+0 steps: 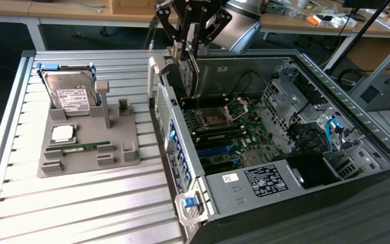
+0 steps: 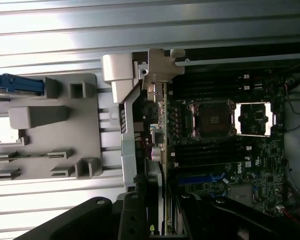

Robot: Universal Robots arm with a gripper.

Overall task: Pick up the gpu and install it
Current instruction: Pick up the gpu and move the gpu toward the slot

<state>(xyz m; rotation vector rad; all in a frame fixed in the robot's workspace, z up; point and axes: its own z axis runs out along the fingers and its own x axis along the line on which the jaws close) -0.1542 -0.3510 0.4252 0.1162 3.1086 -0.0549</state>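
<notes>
The hand [image 1: 192,44] hangs above the open computer case [image 1: 357,147] in the exterior view, its fingers clamped on the gpu [image 1: 189,71], which stands on edge with its lower end over the motherboard [image 1: 232,129], close to the case wall on the exterior view's left. Beside the case, on the slatted worktop [image 1: 79,203], a grey holder tray [image 1: 124,155] carries a hard drive [image 1: 69,94], a processor chip [image 1: 63,133] and a memory stick [image 1: 79,147]. In the wrist view, the hand [image 2: 162,220] grips the gpu [image 2: 165,135] seen edge-on, its silvery bracket [image 2: 160,67] at the far end by the case wall, with the motherboard [image 2: 225,155] and its processor socket [image 2: 212,120] beyond and the tray [image 2: 85,125] on the other side.
</notes>
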